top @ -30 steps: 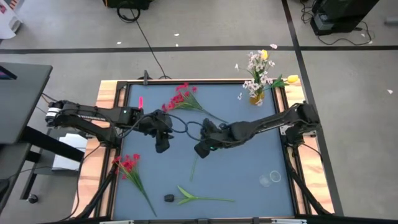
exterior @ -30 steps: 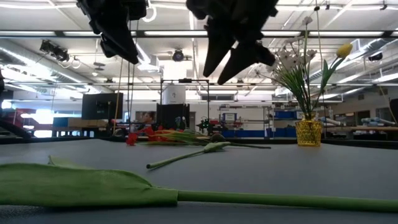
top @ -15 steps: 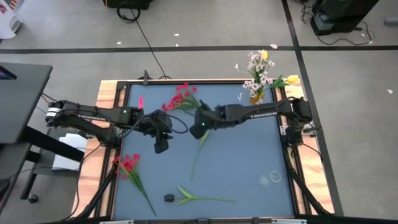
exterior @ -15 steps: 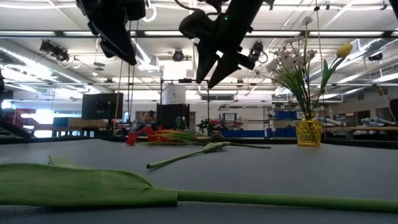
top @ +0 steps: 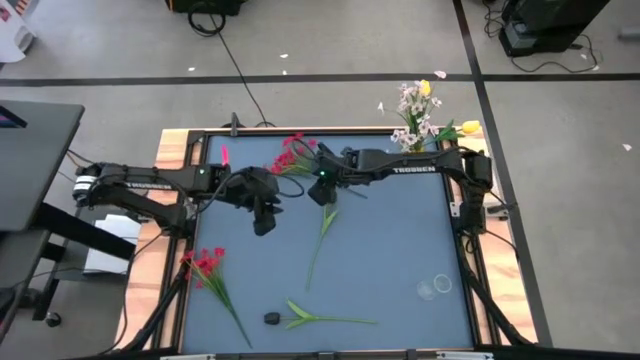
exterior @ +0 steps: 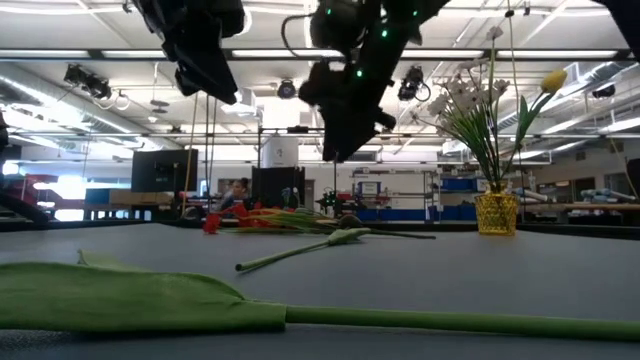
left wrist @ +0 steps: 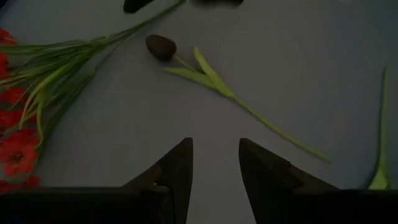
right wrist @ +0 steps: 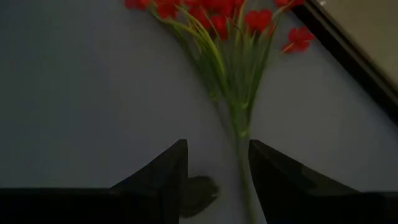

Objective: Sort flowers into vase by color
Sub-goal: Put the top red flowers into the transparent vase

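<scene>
Both grippers hang open above the table and hold nothing. My right gripper [top: 319, 195] [right wrist: 217, 147] is over the stem [right wrist: 240, 140] of the far red blossom cluster [top: 294, 155], whose stem lies on the mat. A green stem with a bud [top: 320, 235] lies mid-table. My left gripper [top: 262, 222] [left wrist: 216, 144] hovers to its left. A second red cluster [top: 205, 263] lies near left. A dark-headed bud with long leaves [top: 272, 318] [left wrist: 160, 46] lies by the near edge. The yellow vase [top: 411, 157] at the far right holds white sprays and yellow tulips.
A small clear object [top: 435, 287] lies on the mat at the near right. A raised dark frame [top: 455, 175] edges the mat, with wooden borders outside it. Bare mat lies between the mid-table stem and the right edge.
My right gripper has swung toward the table's far edge, from above the mid-table stem to over the far red cluster's stem, rolling at the wrist as it went. Its fingers stay open. No flower has moved.
</scene>
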Controlling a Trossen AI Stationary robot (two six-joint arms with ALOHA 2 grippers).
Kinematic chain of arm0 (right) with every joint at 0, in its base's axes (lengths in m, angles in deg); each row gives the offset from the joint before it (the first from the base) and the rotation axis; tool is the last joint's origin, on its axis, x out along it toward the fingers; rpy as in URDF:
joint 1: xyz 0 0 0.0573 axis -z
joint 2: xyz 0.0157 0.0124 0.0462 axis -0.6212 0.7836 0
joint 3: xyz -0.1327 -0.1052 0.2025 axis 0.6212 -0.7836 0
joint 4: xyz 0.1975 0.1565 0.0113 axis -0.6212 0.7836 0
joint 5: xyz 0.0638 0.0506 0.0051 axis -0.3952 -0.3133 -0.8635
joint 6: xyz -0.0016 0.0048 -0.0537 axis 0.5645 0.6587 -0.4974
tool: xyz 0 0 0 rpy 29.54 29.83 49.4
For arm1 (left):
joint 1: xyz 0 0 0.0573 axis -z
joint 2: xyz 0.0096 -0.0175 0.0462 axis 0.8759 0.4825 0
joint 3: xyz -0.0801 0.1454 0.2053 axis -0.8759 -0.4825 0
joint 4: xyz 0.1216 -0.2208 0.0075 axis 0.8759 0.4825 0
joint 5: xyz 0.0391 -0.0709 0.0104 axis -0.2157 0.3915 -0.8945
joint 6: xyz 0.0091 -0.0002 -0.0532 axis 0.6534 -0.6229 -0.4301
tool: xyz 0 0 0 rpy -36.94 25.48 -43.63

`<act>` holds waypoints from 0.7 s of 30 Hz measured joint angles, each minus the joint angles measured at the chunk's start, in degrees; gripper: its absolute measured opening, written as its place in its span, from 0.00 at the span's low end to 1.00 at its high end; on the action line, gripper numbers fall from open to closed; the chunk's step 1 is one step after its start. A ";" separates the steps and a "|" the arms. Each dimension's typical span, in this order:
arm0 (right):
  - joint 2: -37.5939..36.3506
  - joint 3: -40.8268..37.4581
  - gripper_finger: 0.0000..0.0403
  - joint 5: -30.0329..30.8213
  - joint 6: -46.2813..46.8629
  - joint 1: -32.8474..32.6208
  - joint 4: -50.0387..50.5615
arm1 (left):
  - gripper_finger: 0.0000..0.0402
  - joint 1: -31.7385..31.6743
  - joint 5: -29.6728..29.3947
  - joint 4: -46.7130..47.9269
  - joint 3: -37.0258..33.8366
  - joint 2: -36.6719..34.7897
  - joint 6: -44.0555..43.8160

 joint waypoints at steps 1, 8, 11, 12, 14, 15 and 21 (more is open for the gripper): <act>0.70 -0.02 0.44 0.28 -1.17 0.27 -0.51 | 0.34 -0.46 0.41 -0.62 0.00 0.00 -0.02; 2.38 -0.11 0.44 0.44 -4.32 2.56 -0.94 | 0.34 -1.12 1.54 -2.70 0.00 -0.01 -1.44; 2.29 -0.09 0.46 1.35 -6.29 3.60 -1.72 | 0.34 -1.11 1.54 -2.75 0.00 0.00 -1.87; 2.29 -0.09 0.47 1.27 -6.81 4.02 -1.58 | 0.34 -1.12 1.54 -2.77 0.00 0.00 -1.87; 2.31 -0.09 0.49 0.30 -7.05 4.95 -1.56 | 0.34 -1.10 1.52 -2.80 0.00 0.00 -1.86; 2.31 -0.09 0.51 -0.42 -6.95 5.42 -1.63 | 0.34 -1.10 1.52 -2.96 0.00 0.00 -1.85; 2.31 -0.09 0.60 -3.19 -6.32 7.52 -1.41 | 0.34 -1.10 1.52 -3.89 0.00 0.00 -1.86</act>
